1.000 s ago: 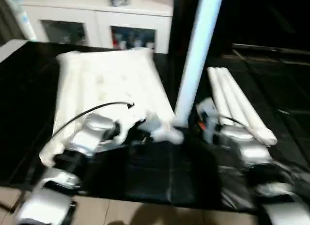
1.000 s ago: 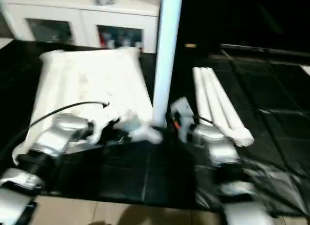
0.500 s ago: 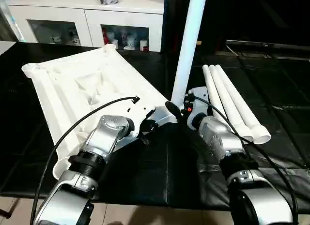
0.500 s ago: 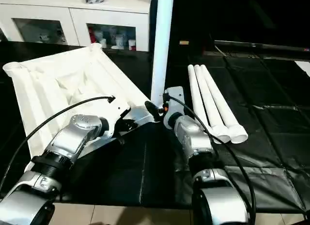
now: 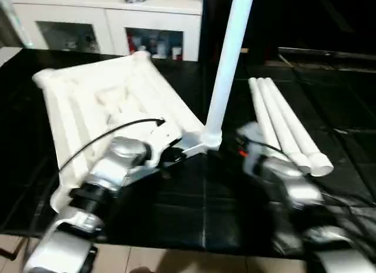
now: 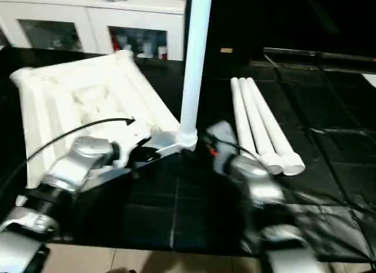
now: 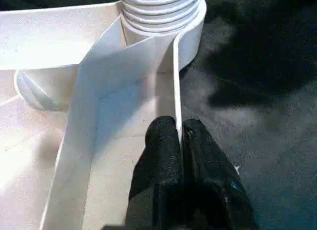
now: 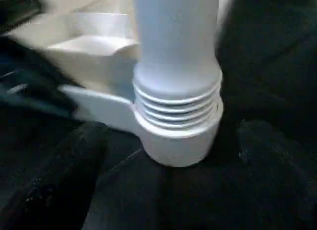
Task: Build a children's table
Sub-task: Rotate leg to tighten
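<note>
Left wrist view, left pincer (image 7: pixel 179 136) pinching table rim (image 7: pixel 174 76), right pincer (image 8: pixel 163 141) wide around leg (image 8: pixel 176 47).

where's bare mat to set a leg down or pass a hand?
Free: the black mat in front of the tabletop, between the two forearms, and the mat right of the three loose legs. Crowded: the near corner socket, where the upright leg stands, the left hand pinches the frame rib and the right hand straddles the base.
</note>
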Robot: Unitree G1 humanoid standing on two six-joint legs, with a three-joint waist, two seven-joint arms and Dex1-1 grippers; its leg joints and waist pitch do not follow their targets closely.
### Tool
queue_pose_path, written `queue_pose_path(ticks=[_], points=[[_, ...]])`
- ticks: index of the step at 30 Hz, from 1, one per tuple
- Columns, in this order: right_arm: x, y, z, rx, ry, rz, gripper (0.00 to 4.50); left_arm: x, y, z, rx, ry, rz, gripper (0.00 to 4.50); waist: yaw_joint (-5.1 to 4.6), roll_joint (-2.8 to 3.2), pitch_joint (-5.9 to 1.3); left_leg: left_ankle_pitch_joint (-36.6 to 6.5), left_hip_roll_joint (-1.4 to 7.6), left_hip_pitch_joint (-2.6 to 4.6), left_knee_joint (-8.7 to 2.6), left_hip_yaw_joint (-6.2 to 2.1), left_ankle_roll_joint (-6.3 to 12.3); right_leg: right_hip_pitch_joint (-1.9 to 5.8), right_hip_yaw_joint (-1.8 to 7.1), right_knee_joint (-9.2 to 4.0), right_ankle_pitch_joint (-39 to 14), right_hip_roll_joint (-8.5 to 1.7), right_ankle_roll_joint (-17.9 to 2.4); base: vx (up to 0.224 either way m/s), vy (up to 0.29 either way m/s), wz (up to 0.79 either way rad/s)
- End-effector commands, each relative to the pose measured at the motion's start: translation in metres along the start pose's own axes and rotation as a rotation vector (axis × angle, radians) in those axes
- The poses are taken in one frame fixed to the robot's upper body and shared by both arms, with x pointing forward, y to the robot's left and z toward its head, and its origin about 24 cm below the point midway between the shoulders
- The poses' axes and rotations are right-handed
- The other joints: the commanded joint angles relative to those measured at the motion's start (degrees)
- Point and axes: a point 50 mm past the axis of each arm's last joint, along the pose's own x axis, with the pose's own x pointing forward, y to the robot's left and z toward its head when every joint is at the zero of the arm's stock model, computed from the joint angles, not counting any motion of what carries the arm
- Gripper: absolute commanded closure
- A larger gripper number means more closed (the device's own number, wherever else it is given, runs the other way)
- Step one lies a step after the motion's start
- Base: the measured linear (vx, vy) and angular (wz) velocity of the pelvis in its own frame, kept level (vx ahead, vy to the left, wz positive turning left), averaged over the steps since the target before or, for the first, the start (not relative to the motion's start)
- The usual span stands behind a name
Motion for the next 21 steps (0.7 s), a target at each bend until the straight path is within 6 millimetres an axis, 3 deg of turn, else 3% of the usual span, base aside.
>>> queue_pose_path(ticks=[1,4,12,15,16,20,21], points=[[-0.009,0.003,0.016,-0.064,-0.019,0.152,0.05,-0.004,-0.002,0.003,0.087,-0.012,-0.084,4.5,0.38,-0.05,-3.74,-7.9,2.11,0.74,-2.73,-0.43,4.49,3.1,2.2,-3.67,2.3,-4.21,-13.5,0.0,0.0,0.0],[-0.013,0.003,0.02,-0.099,0.006,0.206,0.05,-0.007,-0.003,-0.001,0.119,0.007,-0.129,4.5,0.7,0.01,-3.74,-8.1,2.22,0.77,-2.61,-0.42,4.96,2.97,2.11,-3.68,1.5,-4.35,-13.8,0.0,0.0,0.0],[-0.001,0.006,0.024,-0.226,0.094,0.316,0.05,-0.015,-0.009,-0.004,0.233,0.047,-0.302,4.5,1.32,0.06,-3.93,-7.6,2.45,0.88,-2.63,-0.44,3.57,2.61,2.02,-3.19,1.5,-4.45,-15.2,0.0,0.0,0.0],[0.003,0.009,0.023,-0.227,0.103,0.347,0.05,-0.015,-0.01,-0.004,0.247,0.046,-0.319,4.5,2.01,0.03,-3.95,-7.2,2.47,0.81,-2.36,-0.34,4.2,2.5,2.13,-2.92,3.3,-4.51,-15.0,0.0,0.0,0.0],[0.004,0.01,0.023,-0.234,0.105,0.349,0.05,-0.015,-0.01,-0.004,0.249,0.046,-0.321,4.5,2.13,-0.22,-3.95,-7.2,2.5,0.78,-2.38,-0.33,4.2,2.51,2.13,-2.94,3.1,-4.57,-14.9,0.0,0.0,0.0],[0.008,0.014,0.022,-0.234,0.108,0.39,0.05,-0.015,-0.011,-0.004,0.261,0.039,-0.343,4.5,2.28,-0.14,-3.81,-8.6,2.46,0.69,-2.49,-0.39,3.46,2.42,2.15,-3.18,0.0,-4.69,-14.3,0.0,0.0,0.0],[0.009,0.014,0.021,-0.232,0.108,0.402,0.31,-0.016,-0.011,-0.004,0.262,0.038,-0.349,4.5,2.3,-0.17,-3.8,-8.9,2.49,0.73,-2.53,-0.4,3.15,2.43,2.16,-3.21,-0.9,-4.69,-14.0,0.0,0.0,0.0]])
